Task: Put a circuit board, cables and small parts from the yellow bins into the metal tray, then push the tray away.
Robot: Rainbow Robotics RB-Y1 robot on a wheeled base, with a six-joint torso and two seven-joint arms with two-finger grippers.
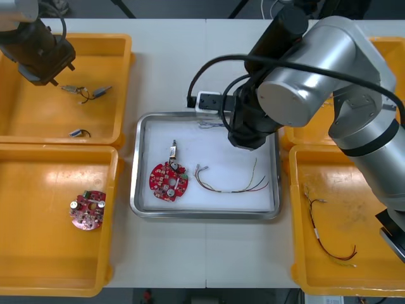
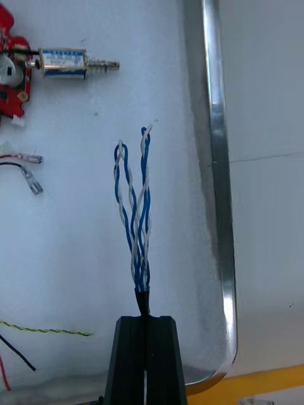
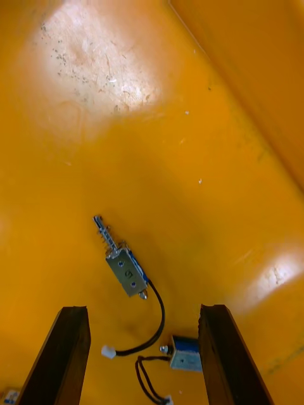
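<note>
The right gripper (image 2: 146,324) was over the far right corner of the tray (image 1: 205,215). Its fingers were shut tight on the black end of the blue and white cable (image 2: 136,209). The rest of that cable reached out over the tray's white floor, close to the shiny rim.

A red board (image 1: 168,180) lay in the tray too. A metal part (image 2: 63,63) lay right at the board's far edge. A red and yellow cable (image 1: 231,183) lay beside the board, more to the right.

The left gripper (image 3: 142,309) hung over the far left bin (image 1: 120,76). Its fingers stood wide apart and held nothing. Two small parts (image 3: 126,271) with black wires lay on the bin floor below it.

A second board (image 1: 87,209) lay in the near left bin (image 1: 57,278). A red cable (image 1: 329,234) lay in the near right bin (image 1: 300,266).
</note>
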